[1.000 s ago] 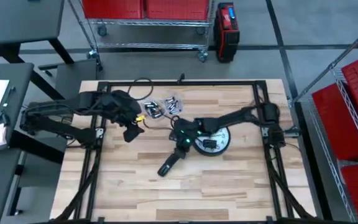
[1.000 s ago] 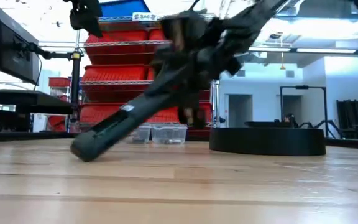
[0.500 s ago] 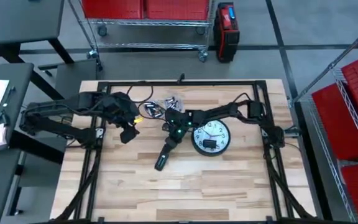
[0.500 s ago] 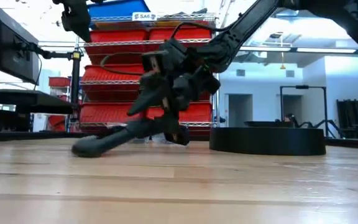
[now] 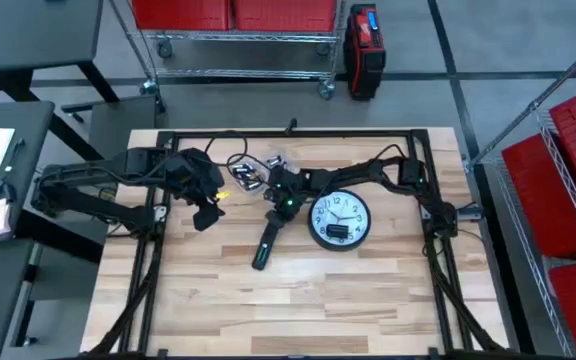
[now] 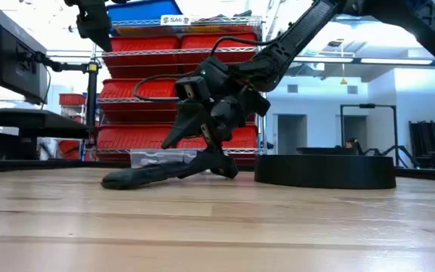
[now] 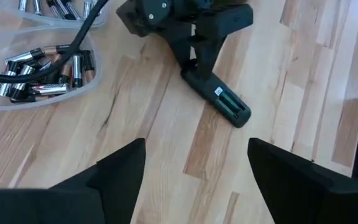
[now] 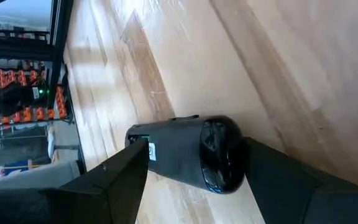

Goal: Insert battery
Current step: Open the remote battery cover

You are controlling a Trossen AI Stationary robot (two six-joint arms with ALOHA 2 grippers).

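Note:
A dark remote control [image 5: 266,243] lies slanted on the wooden table, left of a round black clock [image 5: 339,220] that lies flat. My right gripper [image 5: 282,207] is shut on the remote's far end. In the left wrist view the remote [image 7: 219,102] shows its open battery slot. Loose batteries fill two clear trays [image 5: 253,172] near the far edge. My left gripper [image 5: 208,208] hovers open left of the remote, with nothing between its fingers [image 7: 123,168]. My right gripper pinches the remote's rounded far end [image 8: 219,155] between its two fingers, which lie across it. The fingers [image 6: 216,155] come slanting down from the far side. That end is raised a little, and the near end [image 6: 119,180] rests on the table.
A black cable [image 5: 230,150] loops near the battery trays. Bare wood lies free across the near half of the table [image 5: 298,310]. Black frame rails [image 5: 148,260] run along the table's left and right sides.
My right gripper has moved toward the table's left and far edges and come down with the remote. The remote has dropped from a steep tilt to nearly flat, its near end staying on the table and sliding a little toward the far edge.

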